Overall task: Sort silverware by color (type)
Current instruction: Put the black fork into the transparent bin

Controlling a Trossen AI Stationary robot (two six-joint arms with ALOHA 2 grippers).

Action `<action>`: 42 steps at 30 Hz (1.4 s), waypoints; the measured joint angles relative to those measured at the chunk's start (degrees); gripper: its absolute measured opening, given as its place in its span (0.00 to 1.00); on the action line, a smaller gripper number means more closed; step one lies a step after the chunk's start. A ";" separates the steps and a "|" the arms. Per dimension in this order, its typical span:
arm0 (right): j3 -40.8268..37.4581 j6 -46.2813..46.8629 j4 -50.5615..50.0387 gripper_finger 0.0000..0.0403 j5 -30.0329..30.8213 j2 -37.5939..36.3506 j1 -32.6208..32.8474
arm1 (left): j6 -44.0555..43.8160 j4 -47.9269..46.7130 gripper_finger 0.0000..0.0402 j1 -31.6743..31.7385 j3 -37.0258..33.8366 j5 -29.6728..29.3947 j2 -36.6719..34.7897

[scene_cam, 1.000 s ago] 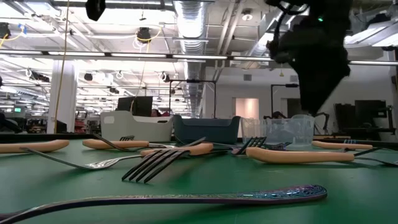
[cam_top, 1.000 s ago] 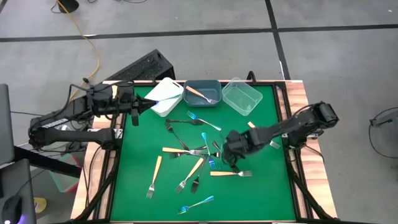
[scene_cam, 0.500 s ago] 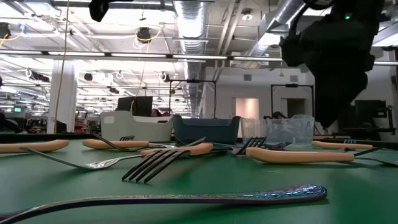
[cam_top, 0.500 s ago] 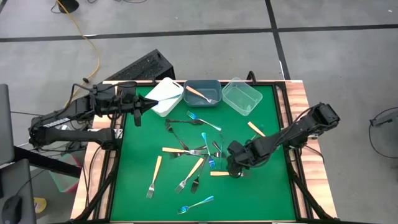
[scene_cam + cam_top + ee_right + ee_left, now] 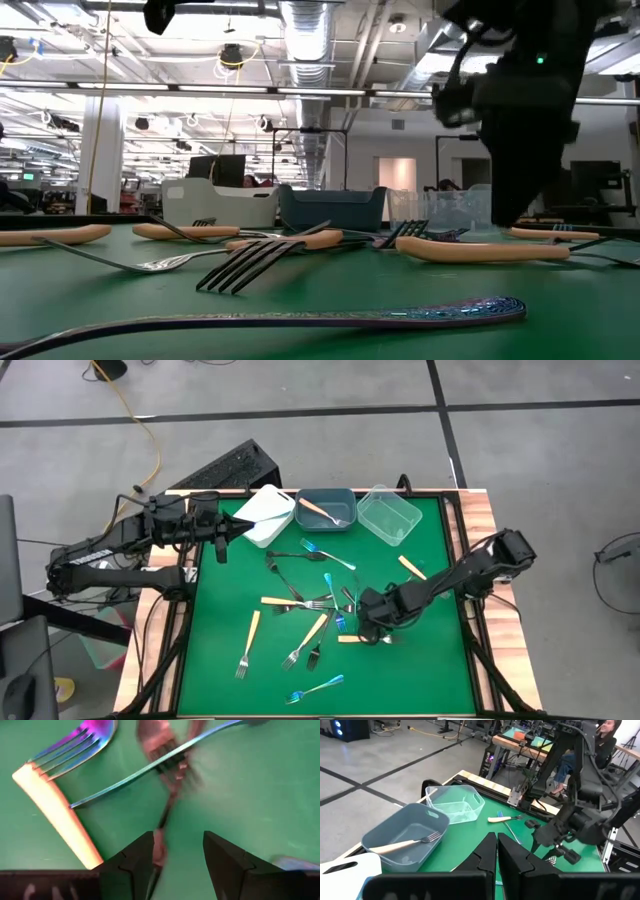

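Hovering low over the middle of the green table (image 5: 430,660), the right gripper (image 5: 177,852) has its fingers spread apart, with nothing between them but the thin dark handle of a black-handled fork (image 5: 167,805) lying on the mat. That fork is slim and dark, its tines away from the gripper and its long axis running straight out from between the fingers. A blue fork (image 5: 160,762) with an iridescent sheen lies slantwise across its head, and a yellow-orange handle (image 5: 55,815) lies close beside it. In the high view the rest of the silverware (image 5: 305,605) is scattered over the mat's centre, pointing every which way. One orange-handled fork (image 5: 320,512) lies in the grey-blue bin (image 5: 325,495), slantwise. The left gripper (image 5: 496,857) waits at the table's far left corner, fingers closed together and empty.
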 joint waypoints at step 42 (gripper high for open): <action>0.37 -7.48 0.51 0.13 -6.24 7.06 -6.83 | 1.54 -0.59 0.00 0.00 0.00 -1.77 0.02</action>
